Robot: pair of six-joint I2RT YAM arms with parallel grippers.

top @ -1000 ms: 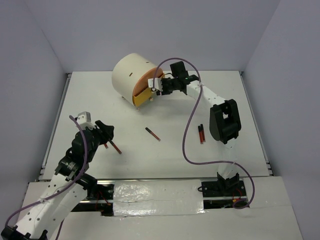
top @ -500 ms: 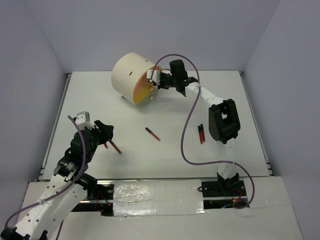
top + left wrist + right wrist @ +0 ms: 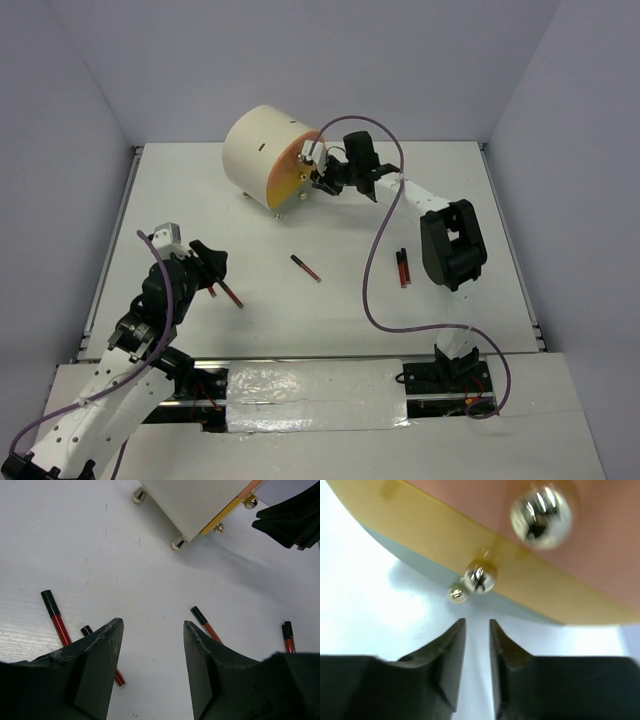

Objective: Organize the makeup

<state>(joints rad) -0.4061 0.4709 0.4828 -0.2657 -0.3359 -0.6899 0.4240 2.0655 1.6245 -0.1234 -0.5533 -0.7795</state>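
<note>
Pale grey walls close in a white tabletop [image 3: 470, 200], and toward the upper left of the overhead view a cream round chest [image 3: 255, 150] lies with its orange and yellow drawer fronts facing right. The makeup to be sorted is all out on the tabletop: one red-and-black stick [image 3: 305, 267] at mid-frame, a pair of sticks [image 3: 402, 268] lying side by side to its right, and two more sticks [image 3: 56, 617] at lower left. The left tool [image 3: 152, 625] hovers over those two with its jaws wide apart and nothing in them; one stick runs partly under its left finger. The right tool [image 3: 477, 624] is up at the chest front. Its fingers are nearly together, with only a thin gap between them, and they hold nothing. A small shiny knob [image 3: 480, 577] on the yellow drawer [image 3: 420, 525] sits just ahead of the tips, apart from them. No stick looks stored yet, so the job seems to be at its start, with the yellow drawer just pushed shut and the right tool backing away. Next the right tool would likely need to spread a little, move forward around a drawer knob, pinch it and pull straight out. The knob is small and round, so an off-centre grip could slip.
</note>
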